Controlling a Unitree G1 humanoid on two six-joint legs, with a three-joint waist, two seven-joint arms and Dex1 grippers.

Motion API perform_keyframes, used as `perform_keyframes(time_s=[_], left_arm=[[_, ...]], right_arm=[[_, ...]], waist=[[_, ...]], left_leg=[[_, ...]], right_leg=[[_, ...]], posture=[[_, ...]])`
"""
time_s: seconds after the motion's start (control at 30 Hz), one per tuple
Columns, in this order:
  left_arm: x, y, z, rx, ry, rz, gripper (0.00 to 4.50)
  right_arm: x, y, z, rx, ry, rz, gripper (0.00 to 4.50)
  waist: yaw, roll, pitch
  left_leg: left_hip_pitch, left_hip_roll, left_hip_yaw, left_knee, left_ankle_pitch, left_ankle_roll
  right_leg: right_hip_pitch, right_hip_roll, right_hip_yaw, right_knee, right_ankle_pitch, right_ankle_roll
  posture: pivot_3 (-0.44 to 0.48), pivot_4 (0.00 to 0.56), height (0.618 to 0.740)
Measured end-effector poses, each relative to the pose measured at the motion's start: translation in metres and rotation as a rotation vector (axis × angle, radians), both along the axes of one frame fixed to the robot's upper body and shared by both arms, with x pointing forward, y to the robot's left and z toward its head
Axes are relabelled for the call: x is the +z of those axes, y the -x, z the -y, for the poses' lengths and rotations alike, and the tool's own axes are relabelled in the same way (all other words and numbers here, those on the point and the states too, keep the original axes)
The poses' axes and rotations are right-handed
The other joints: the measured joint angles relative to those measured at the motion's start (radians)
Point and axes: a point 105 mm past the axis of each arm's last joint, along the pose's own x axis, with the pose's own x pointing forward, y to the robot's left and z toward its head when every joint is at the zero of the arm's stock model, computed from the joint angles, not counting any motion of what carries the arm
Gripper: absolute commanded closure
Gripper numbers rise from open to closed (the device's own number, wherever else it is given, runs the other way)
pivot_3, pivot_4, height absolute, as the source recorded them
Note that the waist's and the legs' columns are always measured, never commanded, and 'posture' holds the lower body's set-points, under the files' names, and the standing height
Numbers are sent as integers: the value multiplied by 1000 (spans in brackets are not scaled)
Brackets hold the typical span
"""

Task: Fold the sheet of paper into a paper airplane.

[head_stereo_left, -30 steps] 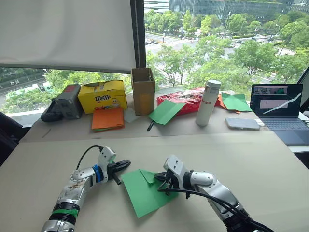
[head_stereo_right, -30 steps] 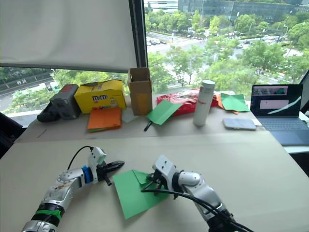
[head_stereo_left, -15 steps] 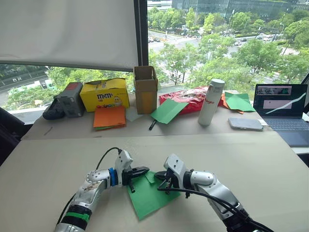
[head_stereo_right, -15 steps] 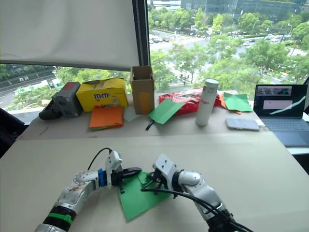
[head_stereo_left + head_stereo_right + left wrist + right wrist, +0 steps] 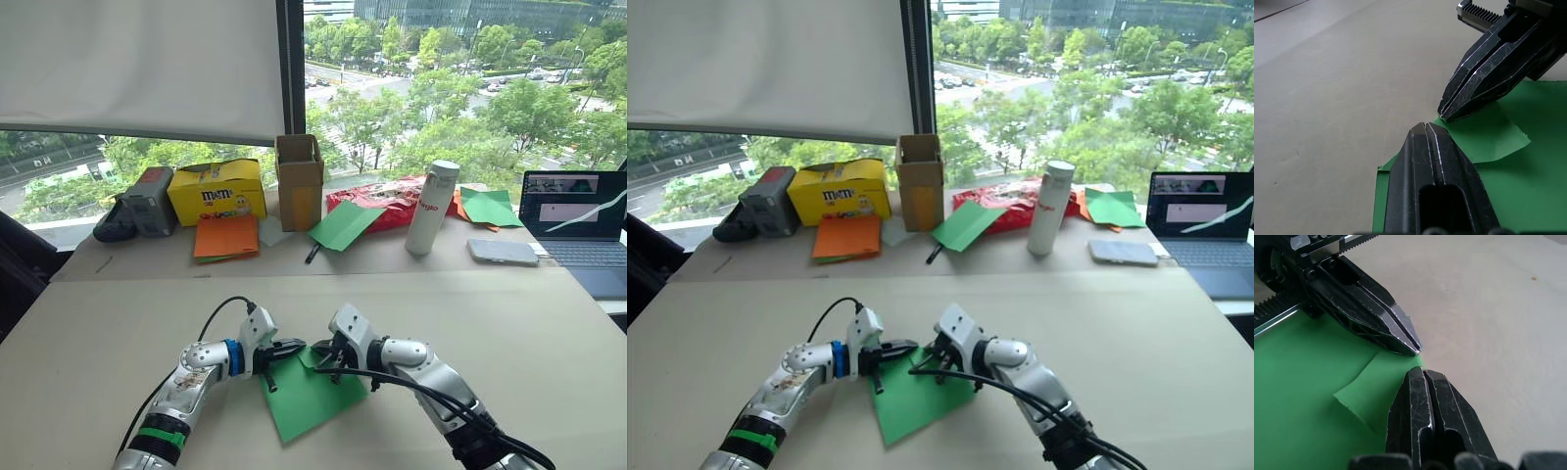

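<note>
Sheet of paper (image 5: pixel 306 397) corner hidden under closed fingers of left gripper (image 5: pixel 303 345), right gripper (image 5: pixel 318 347).

A pale beige table (image 5: pixel 549 323) spreads out under and beyond both grippers. Far ahead of them, a wide window (image 5: pixel 470 88) shows daylit trees and streets. A white roller blind (image 5: pixel 137 64) covers its left part.
</note>
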Motion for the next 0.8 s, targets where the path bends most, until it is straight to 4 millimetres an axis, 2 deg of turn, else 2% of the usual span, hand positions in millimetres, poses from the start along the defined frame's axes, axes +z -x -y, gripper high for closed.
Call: perform_keyframes(time_s=[0.3, 0.8], left_arm=[[0, 0, 1, -1, -3, 1, 4500], [-1, -2, 4, -14, -6, -5, 4500]], right_arm=[[-3, 1, 1, -4, 1, 6, 4483], [-11, 16, 44, -78, -3, -13, 4483]], waist=[[1, 1, 0], [13, 0, 0]], left_leg=[[0, 0, -1, 0, 0, 0], [0, 0, -2, 0, 0, 1]], right_leg=[[0, 0, -1, 0, 0, 0], [2, 0, -2, -1, 0, 0]], posture=[[0, 150, 740], [0, 150, 740]])
